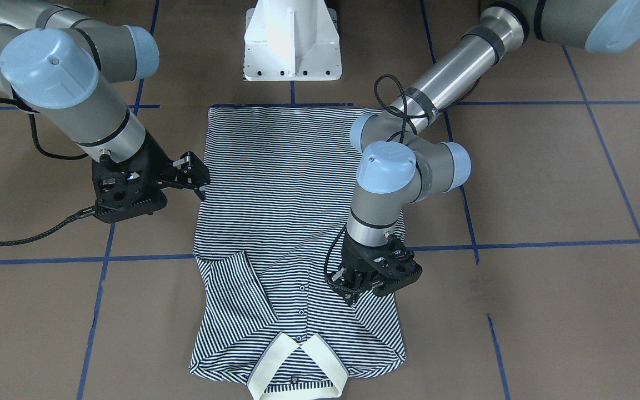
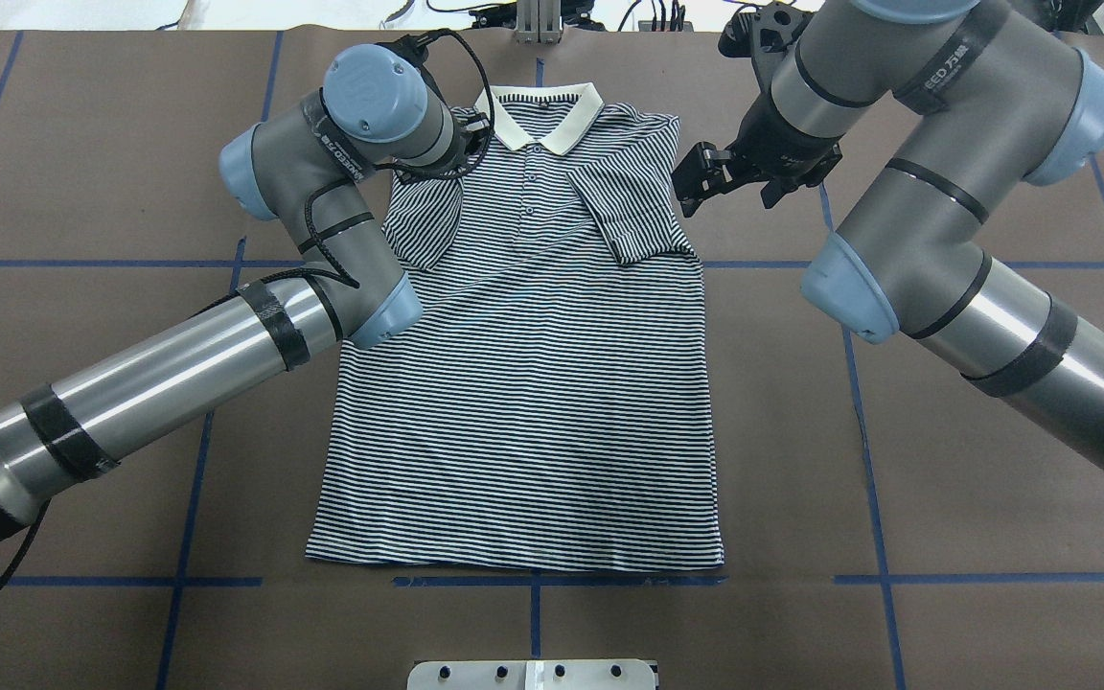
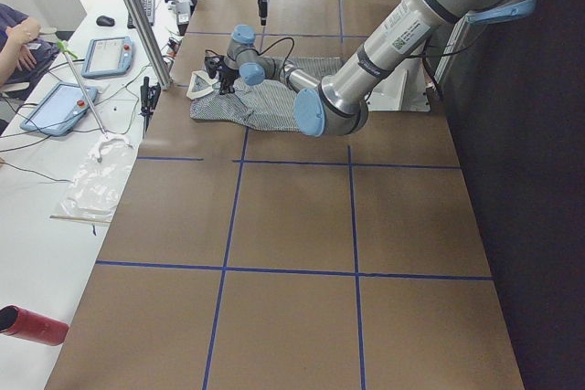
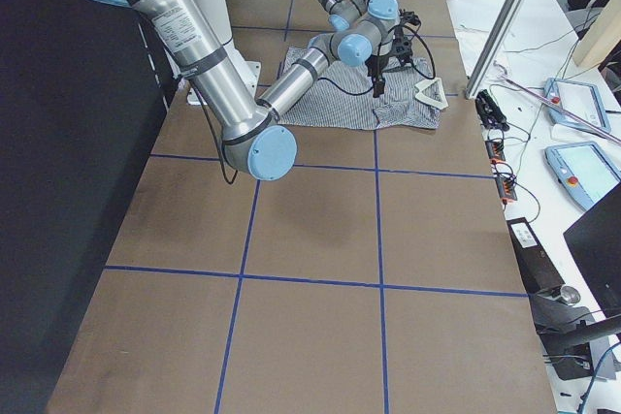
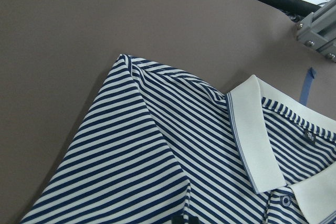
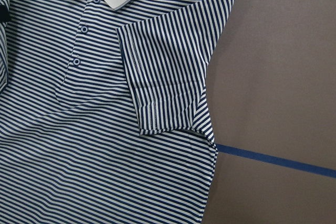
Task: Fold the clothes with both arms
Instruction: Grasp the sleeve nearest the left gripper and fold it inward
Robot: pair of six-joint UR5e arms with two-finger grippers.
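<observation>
Shirt: the polo shirt (image 2: 523,383) lies face up in the middle of the tabletop (image 2: 945,431), buttons showing, its hem toward the robot's edge and its cream collar (image 2: 538,115) toward the opposite edge
Right sleeve: the right sleeve (image 6: 163,77) is folded inward and lies flat across the chest, close beside the button line
Left sleeve: the left sleeve (image 2: 427,225) curves up off the tabletop in a rounded drape under the left wrist
Left gripper: the left gripper (image 1: 351,289) points down over the shirt's left shoulder area, its fingers pinched together on the left sleeve's fabric
Right gripper: the right gripper (image 1: 200,178) sits just beside the shirt's right side edge, fingers spread apart, holding nothing
Tabletop: brown, crossed by blue tape lines (image 2: 873,498); the white pedestal base (image 1: 292,50) stands at the robot's edge, near the hem
</observation>
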